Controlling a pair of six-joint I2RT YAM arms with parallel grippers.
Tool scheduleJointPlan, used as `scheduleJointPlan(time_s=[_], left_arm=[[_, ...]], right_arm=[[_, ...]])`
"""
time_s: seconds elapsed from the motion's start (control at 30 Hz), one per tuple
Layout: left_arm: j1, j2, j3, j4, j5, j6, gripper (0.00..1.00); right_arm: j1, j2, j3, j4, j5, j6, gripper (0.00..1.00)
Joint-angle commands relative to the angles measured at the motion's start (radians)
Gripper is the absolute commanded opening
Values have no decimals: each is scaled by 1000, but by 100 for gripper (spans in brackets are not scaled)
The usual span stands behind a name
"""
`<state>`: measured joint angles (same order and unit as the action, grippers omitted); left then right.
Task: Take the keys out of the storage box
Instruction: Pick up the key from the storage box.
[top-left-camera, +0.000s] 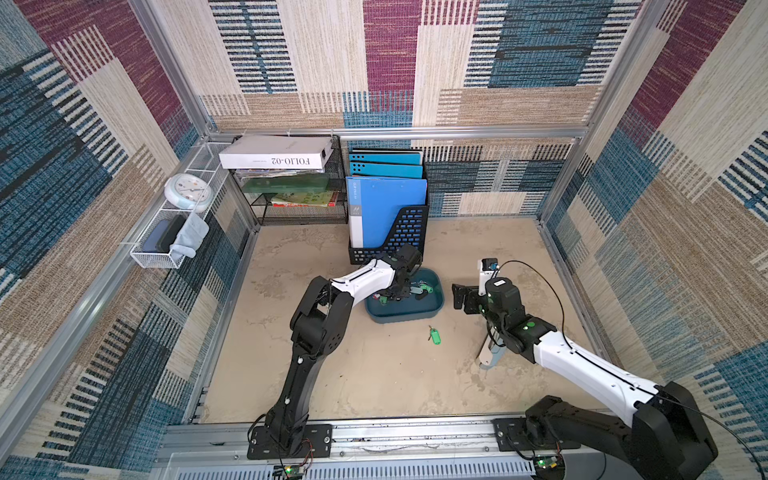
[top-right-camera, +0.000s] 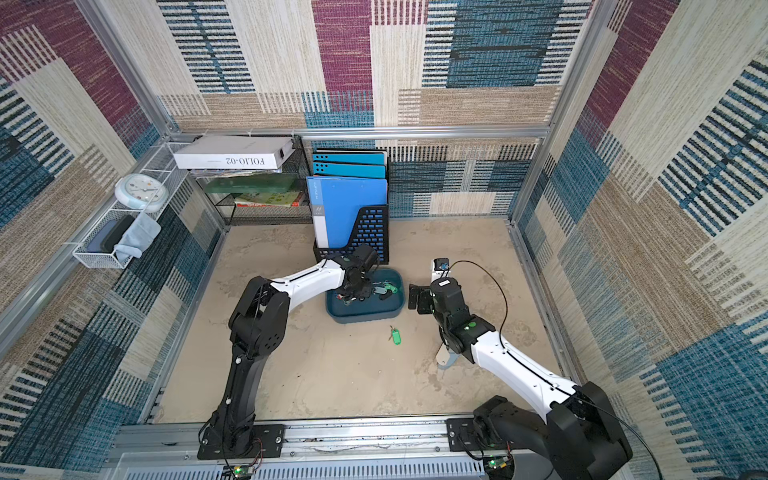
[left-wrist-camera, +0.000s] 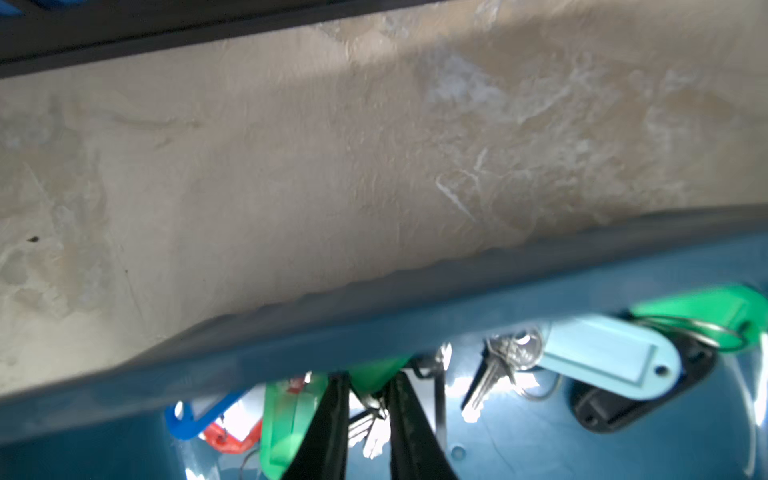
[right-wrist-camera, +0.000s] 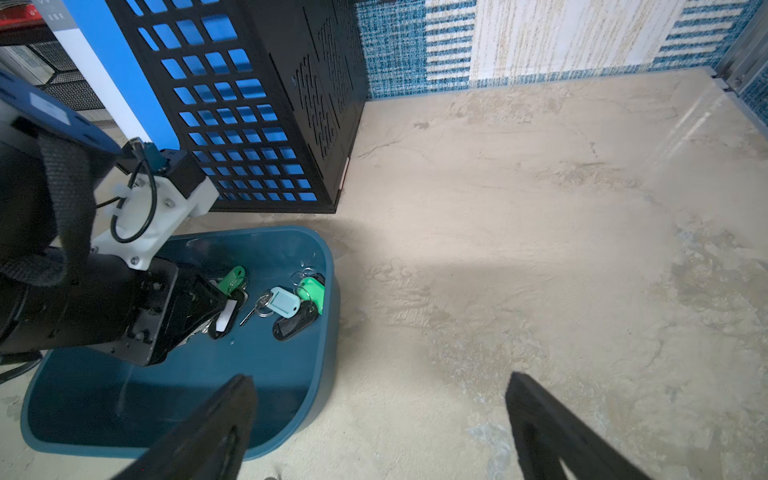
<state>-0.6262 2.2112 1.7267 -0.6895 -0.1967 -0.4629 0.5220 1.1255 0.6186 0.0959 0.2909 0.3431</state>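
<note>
Keys sit in two places. Nearest the arm bases, one green-tagged key lies alone on the counter, at about five o'clock of the storage box and clear of its rim. That spot reads as the drop point for whatever comes out. A stapler lies farther out toward four o'clock, partly under the right arm.

The box is a shallow teal tray and holds the other keys. Green, pale blue and black fobs lie toward its three o'clock end, blue and red ones toward nine o'clock, with metal blades and rings tangled between.

The left end effector reaches in from nine o'clock, tilted down toward the tray floor. Its jaws stand almost together with a green fob between the tips, apparently pinched, likely because a flat tag gives a surer hold than a thin blade. The right end effector hovers at three o'clock just outside the box, jaws wide apart and empty, probably keeping clear of its partner.

At twelve o'clock, just beside the box, stands the black file holder, filled with blue folders.
</note>
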Motion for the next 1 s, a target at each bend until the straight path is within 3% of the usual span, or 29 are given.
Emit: scheduleJointPlan(time_s=[0.0, 0.17, 0.7, 0.97], left_arm=[[0, -3, 7, -22, -27, 4, 15], [0, -37, 1, -27, -29, 6, 1], [-14, -208, -44, -45, -59, 35, 1], [-69, -476, -217, -11, -43, 24, 1]], right_arm=[[0, -3, -3, 28, 4, -12, 99], [0, 0, -5, 34, 2, -11, 99], [0, -10, -10, 45, -29, -10, 99], [2, -16, 1, 28, -56, -6, 99]])
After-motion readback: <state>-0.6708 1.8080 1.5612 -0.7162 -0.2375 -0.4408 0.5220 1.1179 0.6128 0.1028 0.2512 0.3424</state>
